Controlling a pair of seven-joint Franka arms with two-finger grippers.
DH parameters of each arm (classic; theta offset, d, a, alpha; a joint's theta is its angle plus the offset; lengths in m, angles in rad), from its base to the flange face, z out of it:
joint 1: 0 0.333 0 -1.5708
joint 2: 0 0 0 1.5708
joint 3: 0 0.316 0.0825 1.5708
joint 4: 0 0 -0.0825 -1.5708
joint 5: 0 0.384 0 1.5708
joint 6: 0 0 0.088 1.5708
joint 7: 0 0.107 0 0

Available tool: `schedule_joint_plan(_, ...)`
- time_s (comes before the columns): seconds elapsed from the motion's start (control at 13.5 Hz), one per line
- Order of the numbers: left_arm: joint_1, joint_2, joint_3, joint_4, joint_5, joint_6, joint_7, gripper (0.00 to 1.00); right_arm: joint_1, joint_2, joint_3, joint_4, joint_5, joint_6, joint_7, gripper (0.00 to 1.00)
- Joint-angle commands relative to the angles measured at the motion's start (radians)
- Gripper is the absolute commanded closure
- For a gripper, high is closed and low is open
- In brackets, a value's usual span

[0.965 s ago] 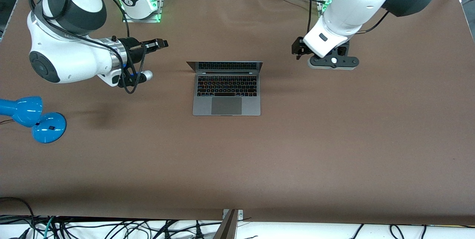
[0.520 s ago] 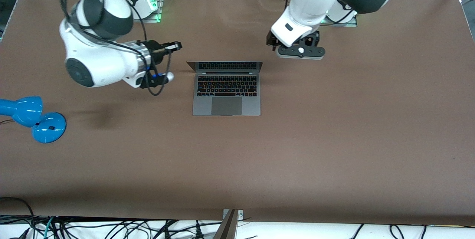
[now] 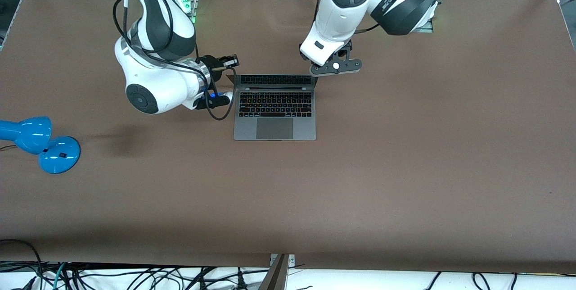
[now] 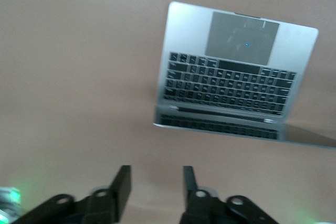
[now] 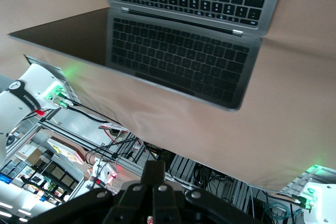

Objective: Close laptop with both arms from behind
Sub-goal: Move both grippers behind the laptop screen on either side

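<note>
The laptop (image 3: 274,114) stands open in the middle of the table, its lid (image 3: 272,79) upright on the robots' side. My right gripper (image 3: 230,61) is shut and empty, level with the lid's top corner toward the right arm's end. In the right wrist view its fingers (image 5: 157,174) are pressed together and face the dark screen (image 5: 173,51). My left gripper (image 3: 330,65) is over the table by the lid's corner toward the left arm's end. In the left wrist view it (image 4: 155,182) is open and empty, with the laptop (image 4: 236,72) ahead of it.
A blue lamp (image 3: 40,141) lies on the table at the right arm's end, nearer the front camera than the laptop. Cables hang along the table's front edge (image 3: 135,276). The arm bases (image 3: 173,6) stand at the robots' edge.
Both arms have swung in from the table's ends toward the laptop's lid. The right gripper now sits at one lid corner, the left gripper at the other. The laptop has not moved.
</note>
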Motion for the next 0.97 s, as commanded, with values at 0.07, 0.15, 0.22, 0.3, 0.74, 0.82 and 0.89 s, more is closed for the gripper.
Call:
schedule_joint_plan(0.07, -0.030, 0.054, 0.007, 0.029, -0.043, 0.024, -0.044, 1.00, 0.008, 0.007, 0.002, -0.046, -0.036, 0.048, 0.007, 1.00)
schedule_joint_plan(0.15, -0.030, 0.074, 0.007, 0.029, -0.044, 0.036, -0.044, 1.00, 0.008, 0.012, 0.002, -0.049, -0.037, 0.051, 0.007, 1.00)
schedule_joint_plan(0.22, -0.030, 0.082, 0.006, 0.029, -0.044, 0.045, -0.044, 1.00, 0.008, 0.015, 0.002, -0.052, -0.045, 0.062, 0.005, 1.00)
schedule_joint_plan(0.3, -0.030, 0.097, 0.007, 0.029, -0.046, 0.048, -0.044, 1.00, 0.009, 0.021, 0.002, -0.053, -0.062, 0.067, 0.007, 1.00)
schedule_joint_plan(0.74, -0.027, 0.140, 0.011, 0.029, -0.033, 0.054, -0.027, 1.00, 0.021, 0.027, 0.002, -0.083, -0.080, 0.122, 0.005, 1.00)
schedule_joint_plan(0.82, -0.024, 0.148, 0.011, 0.029, -0.030, 0.068, -0.026, 1.00, 0.021, 0.027, 0.002, -0.081, -0.097, 0.129, 0.005, 1.00)
schedule_joint_plan(0.89, -0.024, 0.160, 0.011, 0.029, -0.029, 0.079, -0.024, 1.00, 0.021, 0.027, 0.002, -0.081, -0.103, 0.139, 0.002, 1.00)
